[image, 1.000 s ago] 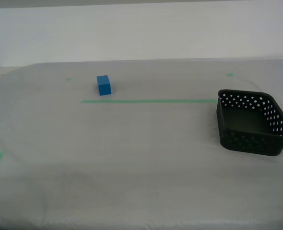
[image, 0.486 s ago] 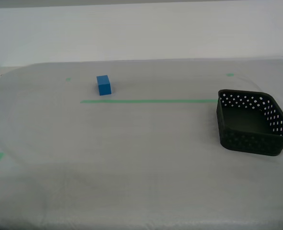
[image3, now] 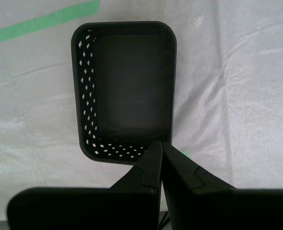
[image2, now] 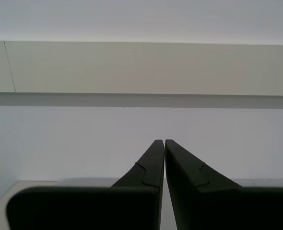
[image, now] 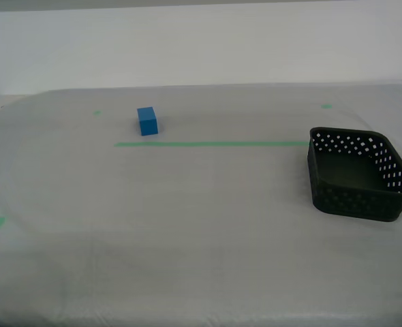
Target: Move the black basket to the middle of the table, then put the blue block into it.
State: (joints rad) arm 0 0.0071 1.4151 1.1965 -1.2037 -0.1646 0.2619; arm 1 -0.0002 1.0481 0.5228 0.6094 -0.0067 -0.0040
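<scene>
One black basket (image: 360, 175) sits empty near the table's (image: 187, 259) edge at the exterior view's right, its far corner touching the end of the long green tape line (image: 211, 144). Much bare cloth lies open between it and the table's middle. The blue block (image: 147, 121) stands well apart, just beyond the line's other end. My first gripper (image3: 161, 146) hangs above the basket's wall, jaws pressed together; my second gripper (image2: 164, 143), likewise closed and holding nothing, faces a wall (image2: 141, 67).
</scene>
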